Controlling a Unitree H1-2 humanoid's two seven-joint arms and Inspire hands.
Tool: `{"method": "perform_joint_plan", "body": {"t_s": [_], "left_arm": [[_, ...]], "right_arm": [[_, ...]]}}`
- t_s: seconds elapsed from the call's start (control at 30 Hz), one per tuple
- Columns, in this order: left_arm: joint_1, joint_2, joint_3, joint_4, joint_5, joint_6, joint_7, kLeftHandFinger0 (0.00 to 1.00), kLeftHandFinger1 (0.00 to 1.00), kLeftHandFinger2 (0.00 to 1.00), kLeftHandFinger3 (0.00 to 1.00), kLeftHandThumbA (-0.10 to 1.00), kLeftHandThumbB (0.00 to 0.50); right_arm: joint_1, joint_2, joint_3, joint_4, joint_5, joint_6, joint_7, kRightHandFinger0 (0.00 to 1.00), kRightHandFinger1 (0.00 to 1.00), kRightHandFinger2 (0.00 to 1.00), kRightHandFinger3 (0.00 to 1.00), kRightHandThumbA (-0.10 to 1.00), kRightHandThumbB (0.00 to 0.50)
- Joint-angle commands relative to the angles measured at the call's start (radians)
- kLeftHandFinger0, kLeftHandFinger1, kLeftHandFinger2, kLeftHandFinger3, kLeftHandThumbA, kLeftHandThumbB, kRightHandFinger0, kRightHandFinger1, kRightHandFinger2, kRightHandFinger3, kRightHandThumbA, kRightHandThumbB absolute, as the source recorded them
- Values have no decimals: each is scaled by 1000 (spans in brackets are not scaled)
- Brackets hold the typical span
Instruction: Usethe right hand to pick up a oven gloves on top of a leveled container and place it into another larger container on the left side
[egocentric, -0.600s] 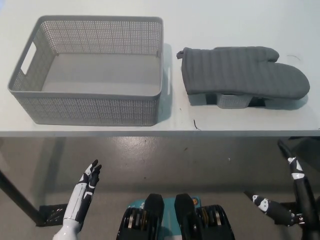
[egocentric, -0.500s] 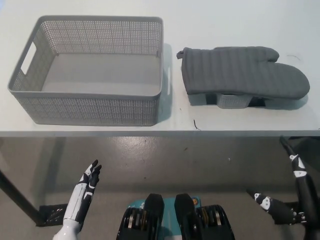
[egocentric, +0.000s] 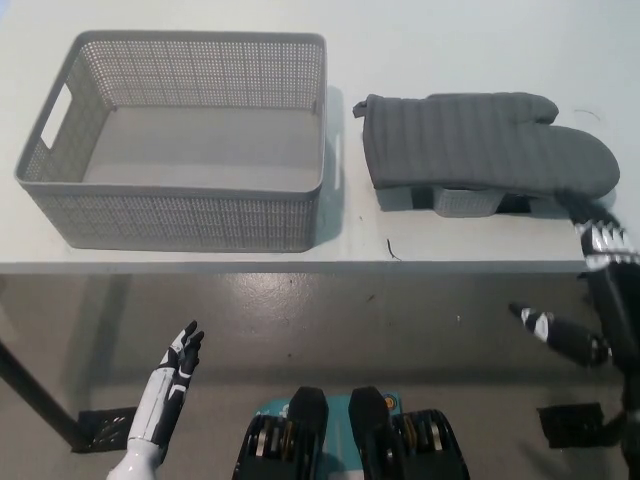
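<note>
Fingers (egocentric: 560, 336) of the right hand (egocentric: 598, 300) spread wide, empty, just below the oven glove (egocentric: 485, 140); left hand (egocentric: 170, 385) rests open, low.

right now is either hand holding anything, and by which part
Nothing is held. The right hand is open at the table's front edge, just short of the oven glove. The left hand is open below the table.

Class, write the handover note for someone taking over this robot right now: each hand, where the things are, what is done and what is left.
Right hand: open, empty, at the table's front edge near the oven glove's fingertip end.
Left hand: open, resting below the table.
Oven glove lies on the low container; the large basket on the left holds nothing visible.
Done: nothing picked up yet.
Left: grasp glove, carry it left, drop it in basket.
</note>
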Motion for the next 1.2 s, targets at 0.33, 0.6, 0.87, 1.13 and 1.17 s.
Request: {"method": "perform_joint_plan", "body": {"t_s": [0.33,0.6,0.87,1.13,1.17], "left_arm": [[-26,8,0,-19,0,-51,11,1000,1000,1000,1000,1000,500],[-30,8,0,-7,6,-59,16,1000,1000,1000,1000,1000,500],[-30,9,-2,-5,5,-62,12,1000,1000,1000,1000,1000,500],[-28,8,-5,-11,-7,-55,-2,1000,1000,1000,1000,1000,500],[-28,8,-5,-11,-6,-55,-2,1000,1000,1000,1000,1000,500]], "right_arm": [[-318,-52,72,201,-351,330,87,1000,1000,1000,1000,1000,347],[-386,-60,106,333,-334,366,37,1000,1000,1000,1000,1000,370],[-419,-70,130,437,-310,376,-3,1000,1000,1000,1000,1000,372],[-441,-60,149,506,-292,385,-35,1000,1000,1000,1000,1000,362],[-443,-59,150,509,-291,385,-38,1000,1000,1000,1000,1000,367]]}}
